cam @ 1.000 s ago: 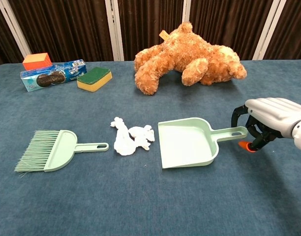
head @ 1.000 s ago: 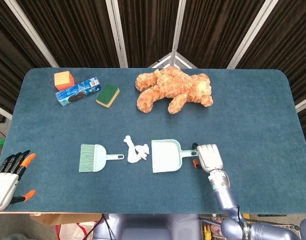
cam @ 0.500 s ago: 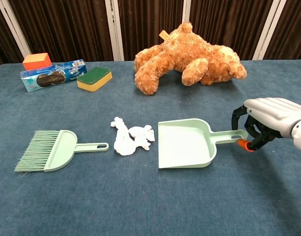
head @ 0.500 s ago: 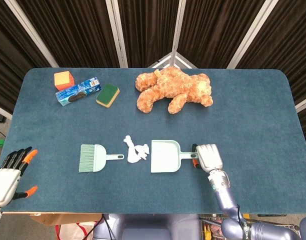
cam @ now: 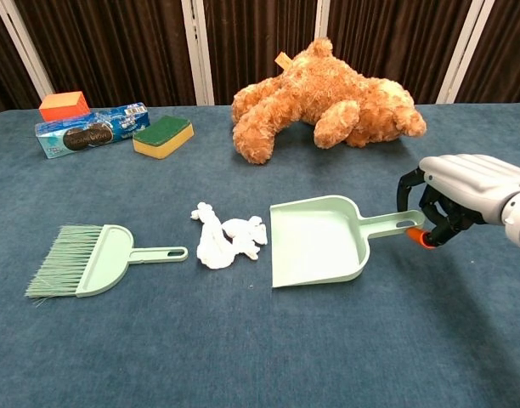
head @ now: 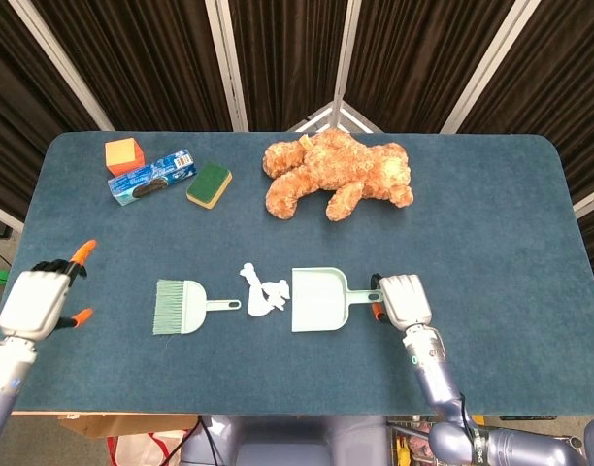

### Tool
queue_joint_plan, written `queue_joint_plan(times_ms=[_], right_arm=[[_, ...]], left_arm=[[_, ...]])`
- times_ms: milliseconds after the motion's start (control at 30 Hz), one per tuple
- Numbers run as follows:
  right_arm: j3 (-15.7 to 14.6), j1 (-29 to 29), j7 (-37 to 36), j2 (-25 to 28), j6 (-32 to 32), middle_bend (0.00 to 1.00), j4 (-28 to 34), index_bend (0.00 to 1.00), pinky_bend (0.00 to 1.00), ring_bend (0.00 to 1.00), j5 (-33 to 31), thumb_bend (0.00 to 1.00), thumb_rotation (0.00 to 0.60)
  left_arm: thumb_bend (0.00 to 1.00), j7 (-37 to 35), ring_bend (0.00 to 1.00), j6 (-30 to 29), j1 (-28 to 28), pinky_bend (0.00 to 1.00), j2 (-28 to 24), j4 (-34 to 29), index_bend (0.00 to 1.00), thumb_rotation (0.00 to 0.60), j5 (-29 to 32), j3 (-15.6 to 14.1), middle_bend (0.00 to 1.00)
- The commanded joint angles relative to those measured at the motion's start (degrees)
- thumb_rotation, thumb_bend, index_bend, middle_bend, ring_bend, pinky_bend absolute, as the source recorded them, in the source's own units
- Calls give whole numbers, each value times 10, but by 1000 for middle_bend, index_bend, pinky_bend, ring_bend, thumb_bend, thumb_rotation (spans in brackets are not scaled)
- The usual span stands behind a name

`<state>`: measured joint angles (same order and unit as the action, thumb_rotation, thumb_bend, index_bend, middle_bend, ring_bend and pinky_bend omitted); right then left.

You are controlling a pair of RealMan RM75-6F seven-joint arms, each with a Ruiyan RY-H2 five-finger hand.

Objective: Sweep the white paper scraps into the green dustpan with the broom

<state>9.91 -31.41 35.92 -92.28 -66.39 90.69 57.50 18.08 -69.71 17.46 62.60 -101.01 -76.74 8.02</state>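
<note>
Paper scraps [cam: 227,240] mid-table, between broom [cam: 98,259] and green dustpan [cam: 318,240]. Dustpan mouth faces scraps, ready to catch. Right hand [cam: 457,198] grips dustpan handle for bracing. Left hand [head: 40,297] holds nothing, fingers apart, well left of untouched broom.

I am seeing the green dustpan [cam: 315,240] lying on the blue table with its open mouth facing the white paper scraps [cam: 224,239], very near them. Its handle is pointing right. The scraps are sitting in a small crumpled pile. The broom [cam: 94,262] is lying flat left of them, bristles pointing left, handle pointing at the pile.
</note>
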Motion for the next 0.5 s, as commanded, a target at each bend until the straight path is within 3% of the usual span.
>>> queue_joint_plan(times_ms=[33, 167, 267, 500], right_arm=[[2, -1, 4, -2, -4, 820, 1, 582, 795, 797, -6, 446, 600], [4, -2, 9, -2, -10, 820, 3, 586, 795, 797, -11, 447, 600], [7, -4, 13, 1, -13, 820, 6, 588, 795, 797, -15, 447, 600], [10, -10, 19, 0, -13, 820, 5, 588, 795, 797, -24, 447, 600]], left_arm=[[135, 42, 617, 42, 46, 631, 37, 16, 238, 600, 55, 31, 697], [227, 68, 779, 71, 76, 781, 67, 21, 380, 600, 106, 43, 873], [274, 92, 857, 89, 99, 850, 89, 21, 426, 600, 152, 50, 954], [312, 148, 921, 98, 144, 910, 142, 24, 474, 600, 234, 54, 1000]])
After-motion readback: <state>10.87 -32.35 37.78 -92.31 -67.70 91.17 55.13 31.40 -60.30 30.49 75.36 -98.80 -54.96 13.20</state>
